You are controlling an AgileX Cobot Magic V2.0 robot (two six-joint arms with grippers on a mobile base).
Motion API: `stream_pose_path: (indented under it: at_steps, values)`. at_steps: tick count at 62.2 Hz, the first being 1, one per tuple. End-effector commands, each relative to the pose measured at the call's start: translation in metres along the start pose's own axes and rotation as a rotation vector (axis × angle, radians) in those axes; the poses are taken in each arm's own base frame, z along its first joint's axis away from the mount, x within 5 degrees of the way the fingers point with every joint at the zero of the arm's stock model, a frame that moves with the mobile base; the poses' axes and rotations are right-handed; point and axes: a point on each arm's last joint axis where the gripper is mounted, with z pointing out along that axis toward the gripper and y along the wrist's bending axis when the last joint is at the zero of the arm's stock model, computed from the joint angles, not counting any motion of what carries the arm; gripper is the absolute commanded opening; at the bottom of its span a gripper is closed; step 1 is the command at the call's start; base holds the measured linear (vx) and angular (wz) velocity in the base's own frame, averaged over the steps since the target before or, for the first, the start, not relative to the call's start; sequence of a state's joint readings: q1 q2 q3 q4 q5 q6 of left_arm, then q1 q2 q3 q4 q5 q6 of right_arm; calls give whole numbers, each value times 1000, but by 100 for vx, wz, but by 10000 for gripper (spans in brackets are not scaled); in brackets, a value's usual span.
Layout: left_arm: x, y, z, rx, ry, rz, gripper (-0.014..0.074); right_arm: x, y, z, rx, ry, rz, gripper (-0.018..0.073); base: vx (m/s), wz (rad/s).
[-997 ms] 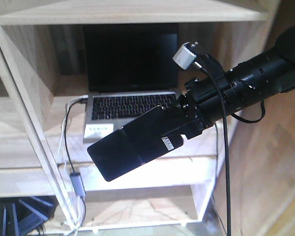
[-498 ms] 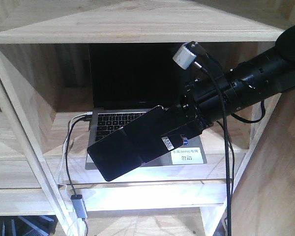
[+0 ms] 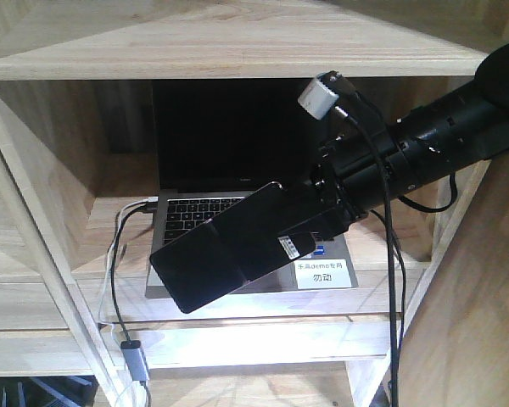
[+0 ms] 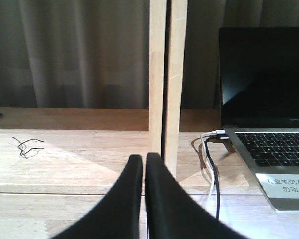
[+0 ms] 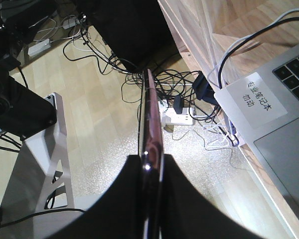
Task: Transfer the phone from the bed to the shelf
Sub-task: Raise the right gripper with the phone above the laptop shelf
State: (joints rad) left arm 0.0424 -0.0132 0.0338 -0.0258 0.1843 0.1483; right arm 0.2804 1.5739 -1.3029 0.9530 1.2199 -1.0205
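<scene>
Shelf [image 3: 237, 51] compartment holds open laptop [image 3: 229, 127] | right gripper [image 3: 327, 222] clamps tilted phone [image 3: 225, 254] off shelf's front edge | left gripper [image 4: 143, 167] closed, empty.

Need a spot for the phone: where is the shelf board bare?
Widest bare shelf board: left of the double upright, between it and the small wire tangle. Right of the upright it is crowded: the laptop fills the bay and cables cross the narrow strip beside it.

The laptop [image 3: 229, 127] sits in a compartment of the shelf [image 3: 237, 51], its cables [image 3: 113, 263] trailing from its left side down over the board's edge. The phone [image 3: 229, 250] hangs before the laptop, gripped at its right end by the right gripper [image 3: 316, 222].
</scene>
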Motion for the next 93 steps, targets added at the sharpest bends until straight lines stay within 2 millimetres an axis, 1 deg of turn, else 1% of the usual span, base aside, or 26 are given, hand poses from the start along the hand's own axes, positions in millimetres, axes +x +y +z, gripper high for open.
stream_pose_path:
  at_steps: [1,47,55,66,73,81,93]
  values:
    - [-14,2,-3,-10,-107,-14,1,-12,23,-16,-69,-69,-35,-2,0,0]
    - [-14,2,-3,-10,-107,-14,1,-12,23,-16,-73,-73,-33,-2,0,0]
    - [-14,2,-3,-10,-107,-14,1,-15,29,-21,-69,-94,-49,-2,0,0]
    - [-14,2,-3,-10,-107,-14,1,-21,53,-40,-37,-155,-112,-2,0,0]
    - [-14,2,-3,-10,-107,-14,1,-28,73,-58,-7,-198,-179,-2,0,0]
    - [-14,2,-3,-10,-107,-14,1,-43,95,-81,42,-276,-219,-2,0,0]
    - [-14,2,-3,-10,-107,-14,1,-70,117,-111,135,-411,-280,-2,0,0]
